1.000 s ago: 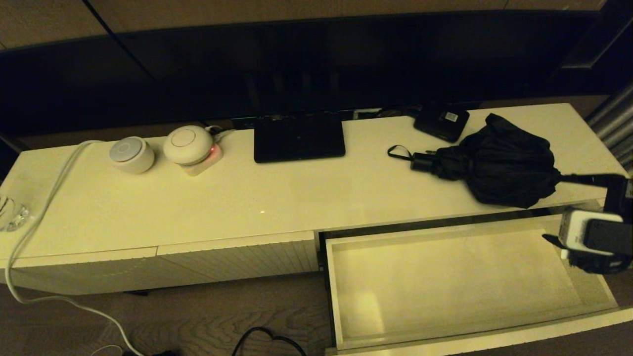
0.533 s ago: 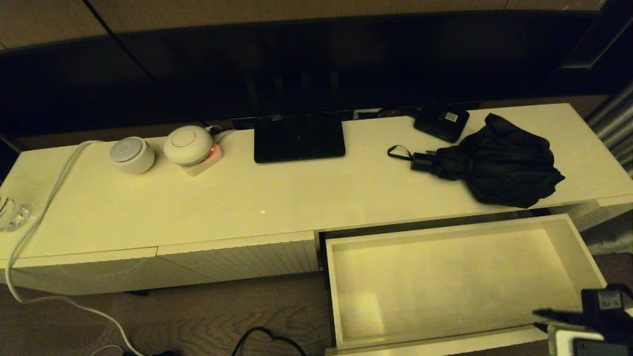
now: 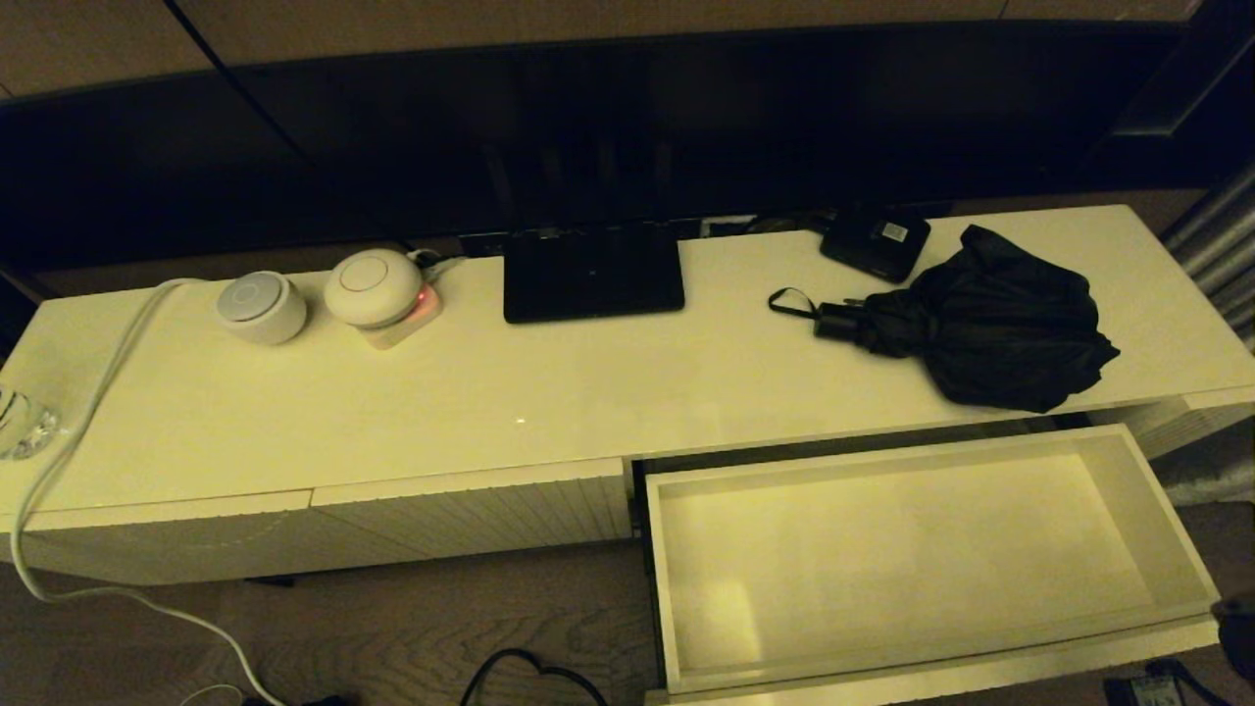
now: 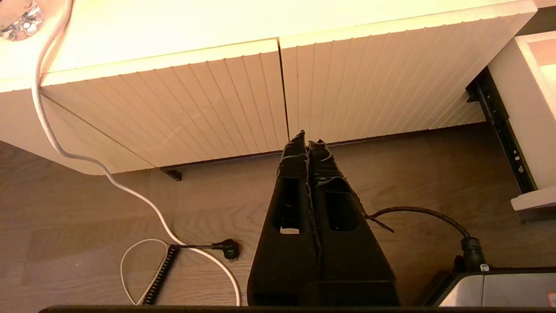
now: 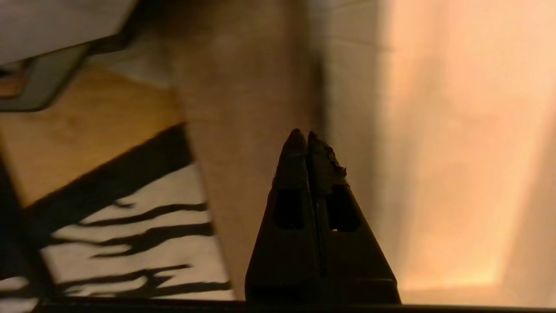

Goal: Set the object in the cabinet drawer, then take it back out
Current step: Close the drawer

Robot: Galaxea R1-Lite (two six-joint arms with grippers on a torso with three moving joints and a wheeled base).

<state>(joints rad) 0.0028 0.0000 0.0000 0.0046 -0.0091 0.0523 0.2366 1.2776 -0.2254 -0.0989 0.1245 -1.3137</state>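
Left gripper (image 4: 307, 143): parked low before the closed ribbed panels (image 4: 217, 100), fingers pressed together, nothing held.

Cabinet top (image 3: 549, 392), left to right: white cable (image 3: 93, 382), two round white devices (image 3: 319, 291), dark flat stand (image 3: 592, 272), small black box (image 3: 876, 241).

Umbrella (image 3: 990, 319): laid on the cabinet top at its right, just behind the drawer opening, handle (image 3: 835, 320) and wrist loop (image 3: 790, 300) toward the left. Judged light, soft and slippery in the baggy fabric; the stiff handle is judged the surest hold.

Drawer (image 3: 1157, 500): pulled out, nothing inside; broad open room is offered, walls shallow.

Right gripper (image 5: 307, 135): held low near the drawer, fingers closed on nothing.
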